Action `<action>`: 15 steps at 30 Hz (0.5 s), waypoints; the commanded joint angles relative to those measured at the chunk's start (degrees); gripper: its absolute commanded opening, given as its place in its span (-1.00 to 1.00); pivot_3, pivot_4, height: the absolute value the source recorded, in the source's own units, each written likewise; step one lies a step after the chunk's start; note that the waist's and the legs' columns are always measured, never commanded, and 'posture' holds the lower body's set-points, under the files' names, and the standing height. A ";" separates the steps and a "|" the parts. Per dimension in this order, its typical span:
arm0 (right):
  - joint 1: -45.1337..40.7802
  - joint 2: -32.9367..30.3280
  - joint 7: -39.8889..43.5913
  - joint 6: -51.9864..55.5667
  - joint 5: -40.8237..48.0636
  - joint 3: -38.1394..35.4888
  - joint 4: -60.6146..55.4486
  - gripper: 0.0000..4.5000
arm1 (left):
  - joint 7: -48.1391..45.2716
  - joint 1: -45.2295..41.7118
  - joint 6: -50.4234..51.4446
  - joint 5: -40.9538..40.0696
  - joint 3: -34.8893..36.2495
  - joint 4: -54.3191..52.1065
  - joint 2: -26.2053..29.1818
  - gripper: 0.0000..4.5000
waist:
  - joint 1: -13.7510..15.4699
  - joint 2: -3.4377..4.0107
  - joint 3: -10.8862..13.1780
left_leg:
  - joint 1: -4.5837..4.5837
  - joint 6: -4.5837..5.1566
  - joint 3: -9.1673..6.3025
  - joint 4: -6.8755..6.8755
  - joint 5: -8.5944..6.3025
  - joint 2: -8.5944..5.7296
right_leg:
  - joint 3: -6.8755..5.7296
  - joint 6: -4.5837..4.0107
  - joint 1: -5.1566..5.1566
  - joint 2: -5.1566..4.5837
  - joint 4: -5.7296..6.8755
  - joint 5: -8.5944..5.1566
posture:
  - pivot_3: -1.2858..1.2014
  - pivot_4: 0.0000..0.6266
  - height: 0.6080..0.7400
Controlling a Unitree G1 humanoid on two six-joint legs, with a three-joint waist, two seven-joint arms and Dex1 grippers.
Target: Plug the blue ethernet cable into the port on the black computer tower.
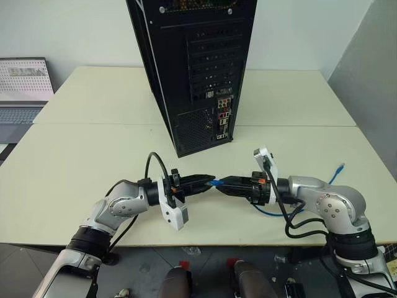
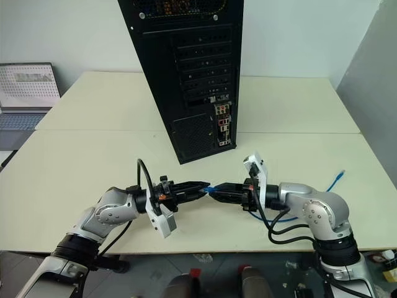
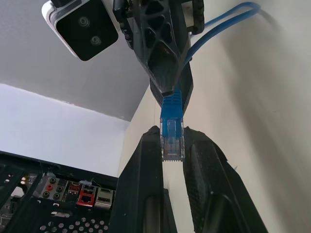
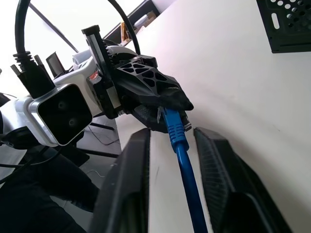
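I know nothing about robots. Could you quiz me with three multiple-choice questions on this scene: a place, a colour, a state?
1. Where is the thin cable's clear plastic plug? A in a socket; B between the left fingers; C on a laptop.
2. The cable's colour? A red; B blue; C green.
3. The tall black metal computer tower is: A upright; B lying flat; C tilted.
Answers: B, the left fingers pinch the plug; B, the cord is bright blue; A, it stands on the cream table.

Blue ethernet cable (image 1: 215, 182) before black tower (image 1: 192, 68).
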 commanded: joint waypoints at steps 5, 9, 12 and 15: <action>-1.10 0.23 -0.32 -0.63 1.26 -1.22 -0.92 -1.00 | 1.21 -0.37 -0.04 0.26 -0.28 -1.82 0.04 -0.87 | 0.00 0.00 0.00 | 0.00 0.00 0.00 0.00 0.00 0.00 | 0.00 0.00 0.00 0.00 0.00 0.00 | 0.03 -0.52 1.00; -1.41 0.55 -0.59 -0.62 1.31 -1.40 -0.41 -1.00 | 1.27 -0.26 0.11 0.61 -0.48 -1.97 -0.12 -0.87 | 0.00 0.00 0.00 | 0.00 0.00 0.00 0.00 0.00 0.00 | 0.00 0.00 0.00 0.00 0.00 0.00 | 0.03 -0.52 1.00; -1.64 0.56 -0.55 -0.51 1.34 -1.48 -0.06 -1.00 | 0.85 -0.28 0.59 0.08 -0.93 -1.85 -0.14 -0.87 | 0.00 0.00 0.00 | 0.00 0.00 0.00 0.00 0.00 0.00 | 0.00 0.00 0.00 0.00 0.00 0.00 | 0.03 -0.52 1.00; -1.76 0.46 -0.48 -0.29 1.47 -1.55 0.12 -1.00 | 0.06 -0.20 1.62 -1.05 -1.39 -1.82 0.08 -0.52 | 0.00 0.00 0.00 | 0.00 0.00 0.01 0.00 0.00 0.00 | 0.00 0.00 0.00 0.00 0.00 0.00 | 0.03 -0.52 1.00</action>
